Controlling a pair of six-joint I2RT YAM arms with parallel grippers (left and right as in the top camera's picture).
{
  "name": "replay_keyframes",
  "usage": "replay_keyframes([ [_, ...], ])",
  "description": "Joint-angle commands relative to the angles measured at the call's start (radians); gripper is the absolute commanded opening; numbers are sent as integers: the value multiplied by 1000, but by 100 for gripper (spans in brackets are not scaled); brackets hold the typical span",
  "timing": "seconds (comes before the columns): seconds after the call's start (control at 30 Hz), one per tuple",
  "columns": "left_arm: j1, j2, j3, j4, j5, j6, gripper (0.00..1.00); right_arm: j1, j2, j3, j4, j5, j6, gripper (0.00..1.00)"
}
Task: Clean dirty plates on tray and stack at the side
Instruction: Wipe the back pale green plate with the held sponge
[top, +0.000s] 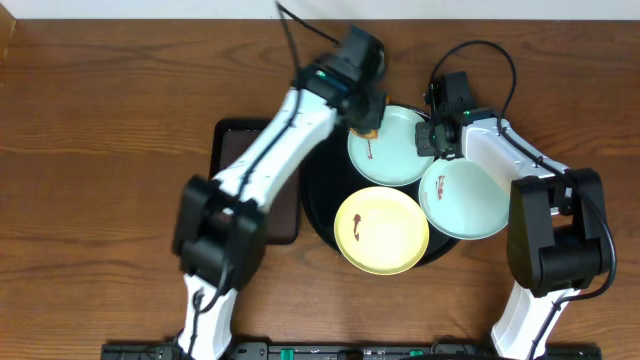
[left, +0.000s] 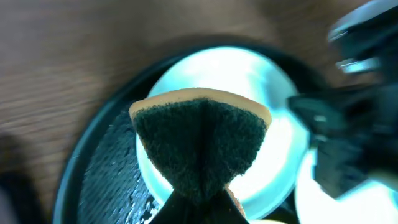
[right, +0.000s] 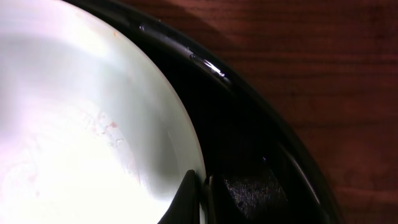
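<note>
The round black tray (top: 322, 195) sits mid-tabletop (top: 100, 150) and carries all three plates, packed close. The far mint plate (top: 402, 152) lies toward the tray's back edge and has a dark smear near its left side. The near mint plate (top: 468, 200) lies to its right, its outer edge reaching past the tray's rim over the wood. The yellow plate (top: 381, 232), also smeared, fills the front, and its front edge comes right out to the tray's front edge. The left gripper (top: 365, 112) has its jaws clenched on a sponge (left: 199, 146), tan on top with a dark green scrub face, poised over the far mint plate's back-left rim; whether it touches the plate cannot be told. The right gripper (top: 436, 138) has its jaws pinched on that same plate's right rim, in the narrow gap between the plate and the tray's raised edge. In the right wrist view only a thin strip of black tray separates that rim from the tray's raised edge. A small brown tray (top: 245, 140) lies against the black tray's left side, partly under the left arm. The widest stretch of open wood lies further left.
</note>
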Motion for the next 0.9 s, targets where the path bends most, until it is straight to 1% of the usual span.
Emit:
replay_keyframes([
  [0.0, -10, 52, -14, 25, -83, -10, 7, -10, 8, 10, -11, 31, -15, 1],
  [0.37, -25, 149, -16, 39, -97, -8, 7, -10, 8, 10, -19, 31, -15, 1],
  [0.67, -44, 203, -17, 87, -98, -8, 7, -10, 8, 10, -19, 31, -15, 1],
  [0.87, -44, 217, -25, 87, -151, -8, 7, -10, 8, 10, -19, 31, -15, 1],
])
